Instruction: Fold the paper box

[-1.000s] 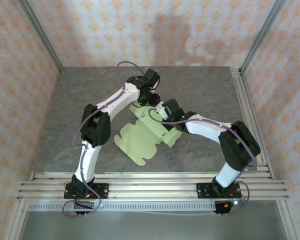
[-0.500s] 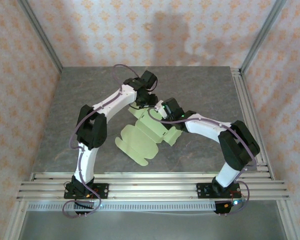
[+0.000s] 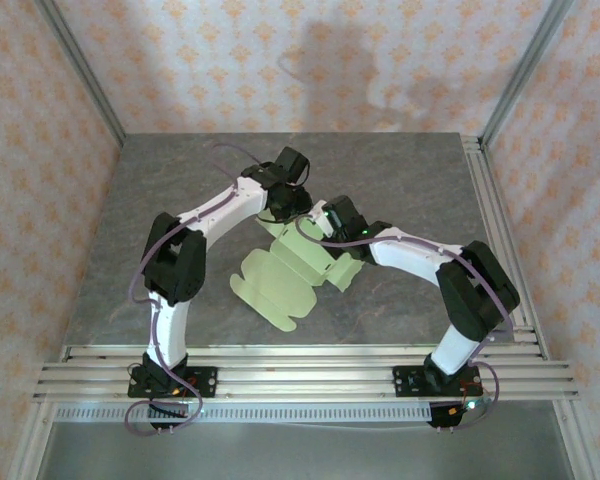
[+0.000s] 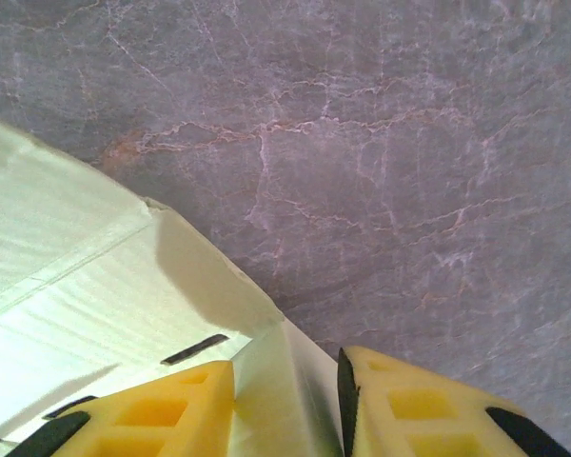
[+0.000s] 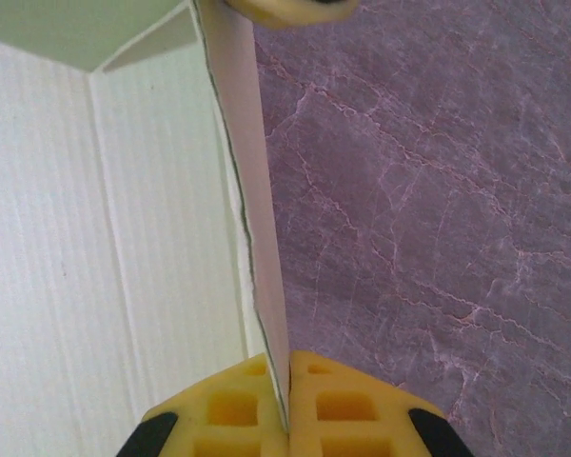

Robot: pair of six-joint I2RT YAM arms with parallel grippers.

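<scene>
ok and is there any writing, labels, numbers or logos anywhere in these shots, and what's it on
none can be read: the paper box is blank pale card, the table has marble veining but no print, and the walls carry a repeating floral pattern, no letters or numbers.

paper box (image 3: 280,285): thin matt card, finely ribbed. bench (image 3: 410,180): smooth grey stone-look, veined, low sheen. left pincer (image 4: 285,371) pads (image 4: 171,414): yellow matt plastic. front rails (image 3: 310,365): brushed aluminium.
</scene>
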